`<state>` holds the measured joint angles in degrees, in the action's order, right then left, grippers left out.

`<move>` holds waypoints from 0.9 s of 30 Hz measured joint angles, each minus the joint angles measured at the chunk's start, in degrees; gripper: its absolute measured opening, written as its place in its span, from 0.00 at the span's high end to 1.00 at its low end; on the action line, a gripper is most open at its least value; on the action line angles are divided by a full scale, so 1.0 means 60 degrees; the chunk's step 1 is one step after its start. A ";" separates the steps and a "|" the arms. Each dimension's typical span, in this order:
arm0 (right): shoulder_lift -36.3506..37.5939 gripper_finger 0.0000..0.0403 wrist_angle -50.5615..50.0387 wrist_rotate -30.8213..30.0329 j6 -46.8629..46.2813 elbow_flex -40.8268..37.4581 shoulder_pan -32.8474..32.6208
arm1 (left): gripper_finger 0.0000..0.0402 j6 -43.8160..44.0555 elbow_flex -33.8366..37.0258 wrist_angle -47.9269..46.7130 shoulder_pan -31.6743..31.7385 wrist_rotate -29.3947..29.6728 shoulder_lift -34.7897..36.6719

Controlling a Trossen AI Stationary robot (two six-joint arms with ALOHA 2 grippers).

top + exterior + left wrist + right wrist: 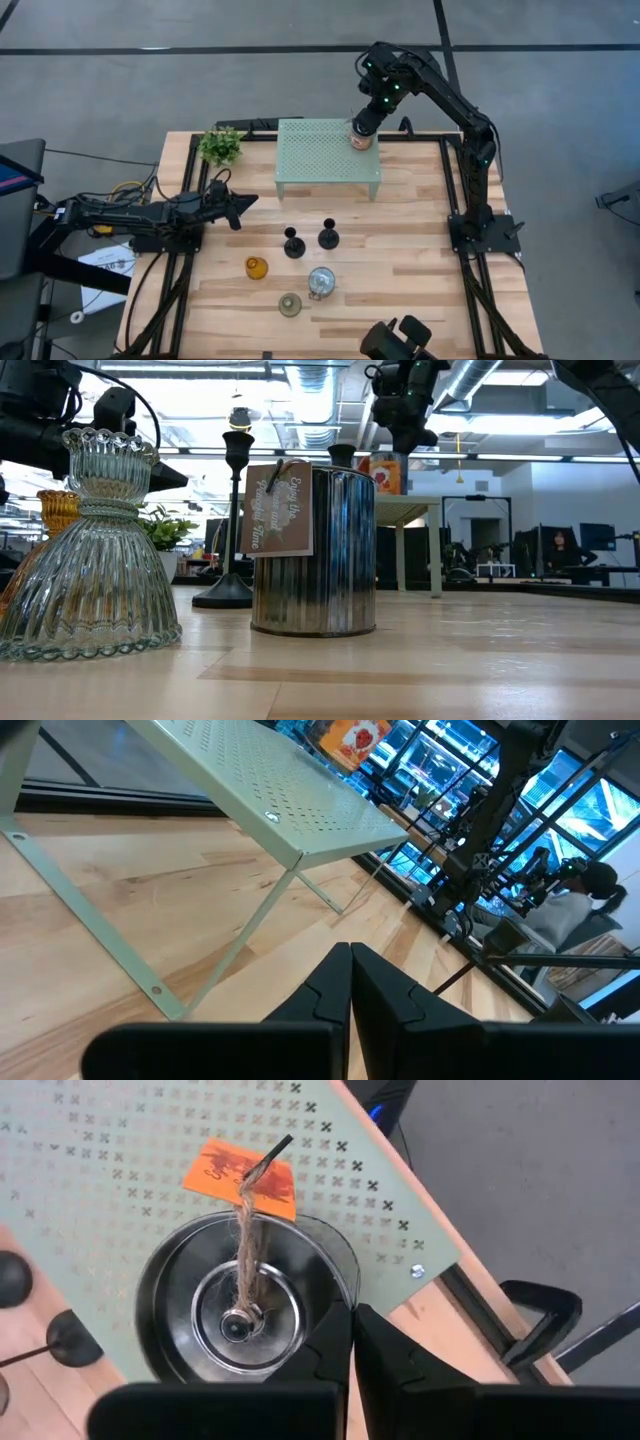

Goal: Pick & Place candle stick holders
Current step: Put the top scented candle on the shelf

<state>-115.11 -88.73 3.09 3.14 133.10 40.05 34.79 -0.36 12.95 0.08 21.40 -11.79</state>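
Pale green perforated metal stand (325, 150) stood on wooden table (420, 260), small potted plant (221, 145) beside it, person (560, 547) seated beyond.

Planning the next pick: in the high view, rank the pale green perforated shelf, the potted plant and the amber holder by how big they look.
1. Pale green perforated shelf, clearly largest.
2. Potted plant.
3. Amber holder, smallest.
Seen from straight above, this compares footprints only, not heights.

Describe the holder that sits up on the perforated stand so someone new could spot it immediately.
Find the pale green perforated stand at the far middle of the table. On its far right corner sits a silvery jar-like holder with an orange tag, directly under the right gripper. It is the only holder raised on the stand; the others sit on the wood nearer the front.
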 joint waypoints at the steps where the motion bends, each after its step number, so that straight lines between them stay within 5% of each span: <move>1: -0.0040 1.00 -0.0036 0.0011 0.0000 0.0000 -0.0044 | 0.98 0.0000 0.0000 -0.0002 -0.0001 -0.0001 0.0000; 20: -0.0500 1.00 0.0182 0.0025 0.0255 -0.0018 -0.0390 | 0.97 0.0000 0.0000 0.0004 -0.0002 -0.0001 0.0000; 27: -0.0485 0.90 0.0170 -0.0309 0.0481 -0.0026 -0.0386 | 0.97 0.0000 0.0000 0.0004 0.0000 -0.0001 0.0000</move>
<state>-118.02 -87.71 1.24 6.02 132.94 37.74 34.79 -0.36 12.97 0.08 21.39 -11.79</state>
